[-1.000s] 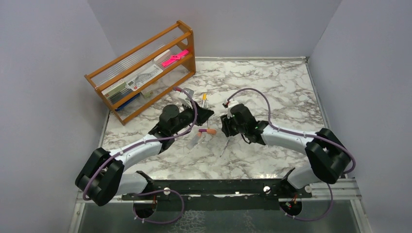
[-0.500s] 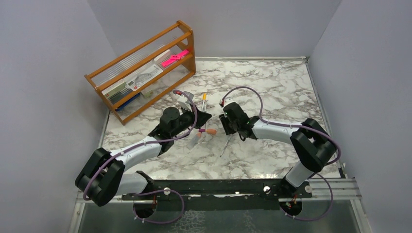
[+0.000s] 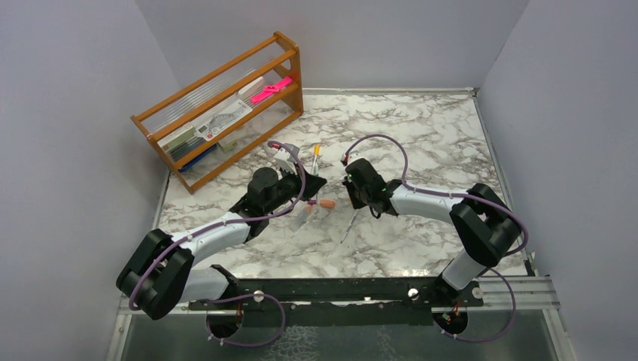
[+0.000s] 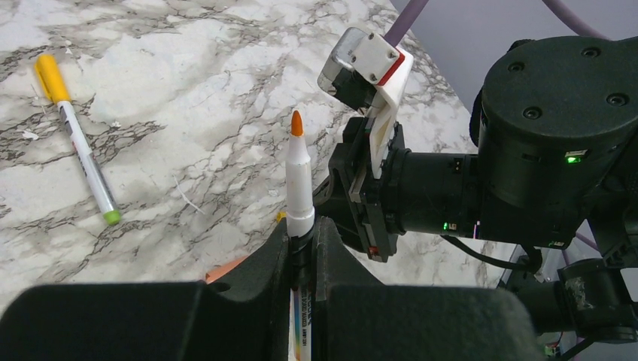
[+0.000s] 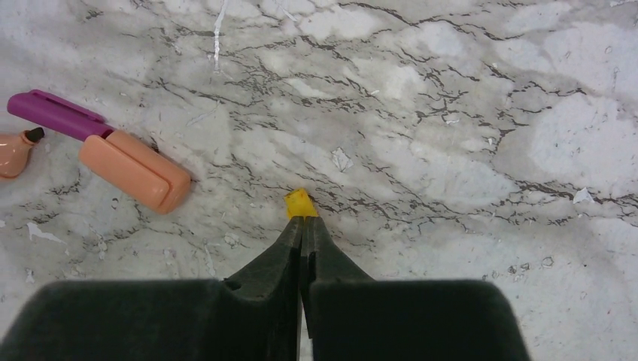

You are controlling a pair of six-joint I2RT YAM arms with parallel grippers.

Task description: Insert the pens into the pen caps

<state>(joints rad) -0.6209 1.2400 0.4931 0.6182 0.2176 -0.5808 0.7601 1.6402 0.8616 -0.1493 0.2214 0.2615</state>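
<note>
Left gripper clamped on an orange-tipped pen, nib pointing away from the fingers; right gripper fully closed, with a yellow cap at its tips.
Whether that cap is truly pinched cannot be told. An orange-pink cap lies beyond and left of the right fingers. It looks too chunky for the pen, so the yellow cap is probably better taken, lined up and pushed straight on.

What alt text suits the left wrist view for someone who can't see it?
The left gripper clamps a white pen with an orange tip, beside the right arm's black wrist. A yellow-capped white pen lies on the marble table.
</note>
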